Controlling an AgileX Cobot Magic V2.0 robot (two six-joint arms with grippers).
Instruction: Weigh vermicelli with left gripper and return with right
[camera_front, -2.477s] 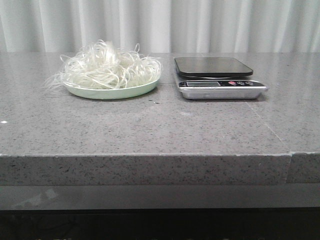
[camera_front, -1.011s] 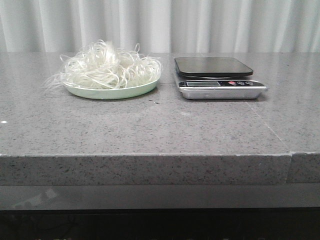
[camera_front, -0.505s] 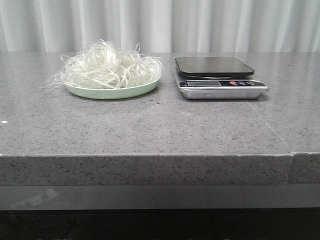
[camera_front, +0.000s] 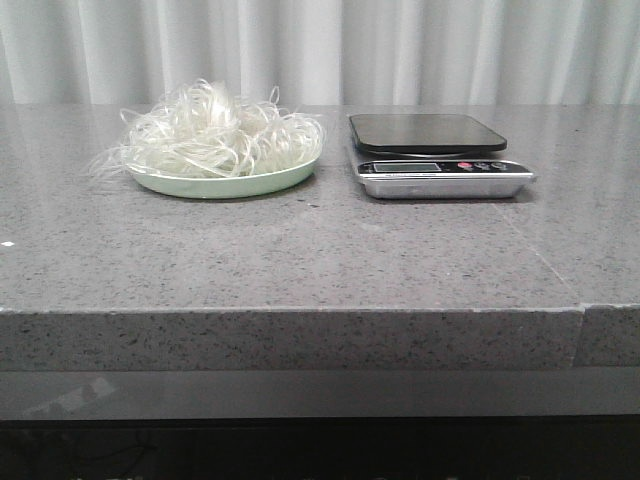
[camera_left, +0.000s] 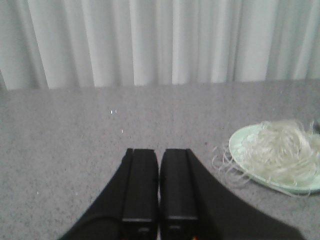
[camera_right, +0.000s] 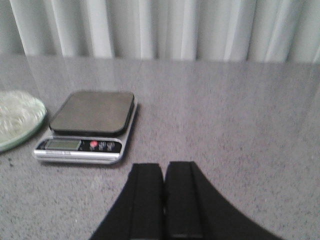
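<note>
Left gripper (camera_left: 159, 172): fingers pressed together, nothing held, well short of the plate (camera_front: 225, 184). Right gripper (camera_right: 163, 187): likewise closed, empty. Vermicelli (camera_front: 215, 135) is heaped on the plate, beside the scale (camera_front: 432, 152). Jaws should be opened wide and the clump taken centrally, since loose strands may be shed.

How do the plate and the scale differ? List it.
The plate is round and pale green; the scale is rectangular, silver with a dark platform. The plate is heaped with vermicelli; the scale's platform is bare. The plate is plain; the scale has a display and buttons. Both sit on the grey table, side by side, apart.
</note>
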